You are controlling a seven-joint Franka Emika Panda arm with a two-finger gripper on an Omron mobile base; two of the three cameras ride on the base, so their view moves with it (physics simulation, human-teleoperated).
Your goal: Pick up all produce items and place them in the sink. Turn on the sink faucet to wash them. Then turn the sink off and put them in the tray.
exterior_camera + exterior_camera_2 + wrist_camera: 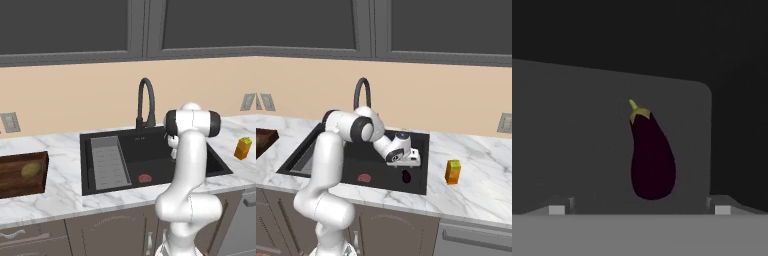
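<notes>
Even, soft light covers my two base views; the marble worktop [60, 192] reads bright and glare-free, with only faint shadows. My hand view is dim, the sink [587, 140] floor grey and grainy, edges soft.

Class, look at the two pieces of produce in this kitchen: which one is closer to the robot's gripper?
The dark purple eggplant, lying in the black sink just below the open gripper. The olive-yellow piece sits far off in the wooden tray.
</notes>
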